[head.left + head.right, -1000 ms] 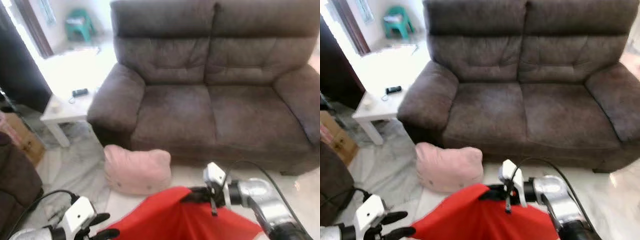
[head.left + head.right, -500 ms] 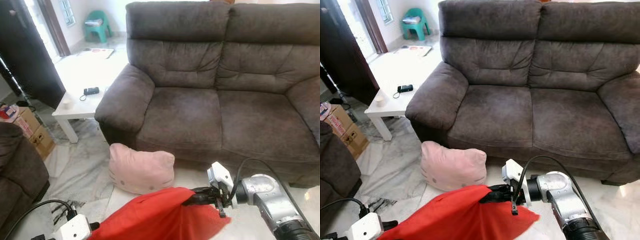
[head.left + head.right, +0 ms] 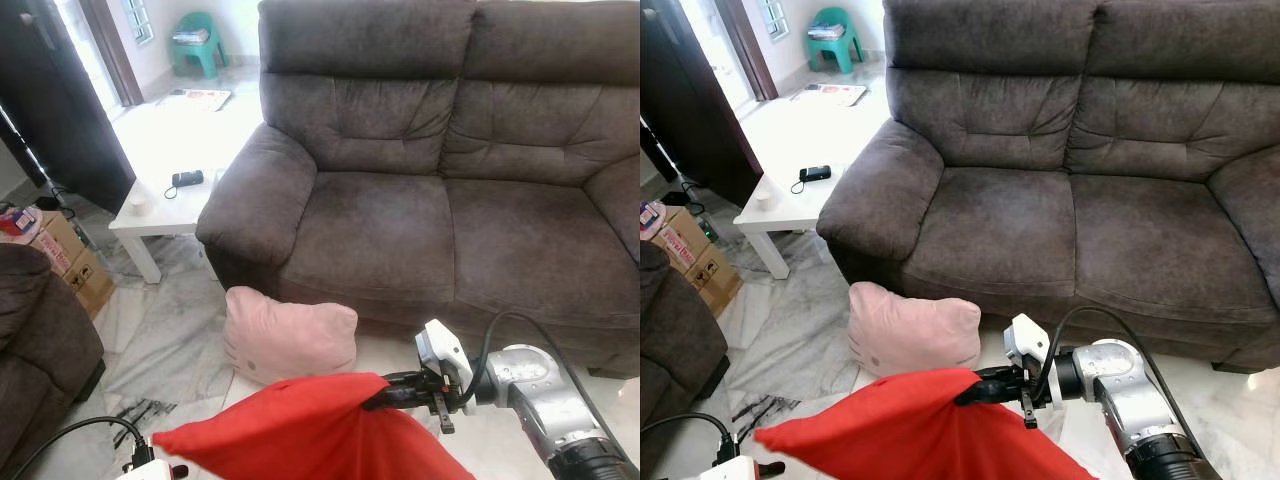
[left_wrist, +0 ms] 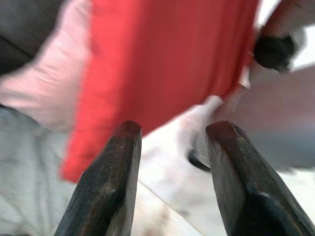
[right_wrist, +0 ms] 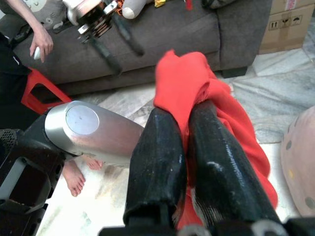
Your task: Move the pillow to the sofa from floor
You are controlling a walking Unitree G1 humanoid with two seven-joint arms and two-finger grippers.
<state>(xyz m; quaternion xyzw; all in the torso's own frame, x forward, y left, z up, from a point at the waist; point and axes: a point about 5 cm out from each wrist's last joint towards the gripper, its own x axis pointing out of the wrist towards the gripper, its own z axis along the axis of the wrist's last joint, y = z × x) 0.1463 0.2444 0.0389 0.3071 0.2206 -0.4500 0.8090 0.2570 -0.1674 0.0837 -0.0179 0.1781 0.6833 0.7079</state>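
Observation:
A red pillow (image 3: 300, 430) hangs low in front of me, and my right gripper (image 3: 385, 392) is shut on its upper right corner. The right wrist view has both black fingers (image 5: 157, 147) pinching the red fabric (image 5: 179, 78). A pink pillow (image 3: 290, 335) lies on the floor against the front of the dark brown sofa (image 3: 400, 210), below its left armrest. My left gripper (image 4: 174, 130) is open, down by the red pillow's (image 4: 162, 59) left end, with nothing between its fingers. The pink pillow (image 4: 44, 83) lies beyond it.
A white low table (image 3: 170, 200) with a phone (image 3: 186, 179) stands left of the sofa. Cardboard boxes (image 3: 75, 265) and a dark armchair (image 3: 40, 330) are at the far left. Cables (image 3: 130, 415) lie on the marble floor. A person's hand (image 5: 37, 46) is behind me by another sofa.
The camera has shifted and sharpened. My left arm has dropped to the bottom edge. The red pillow's left end now reaches farther left. The right gripper keeps its hold.

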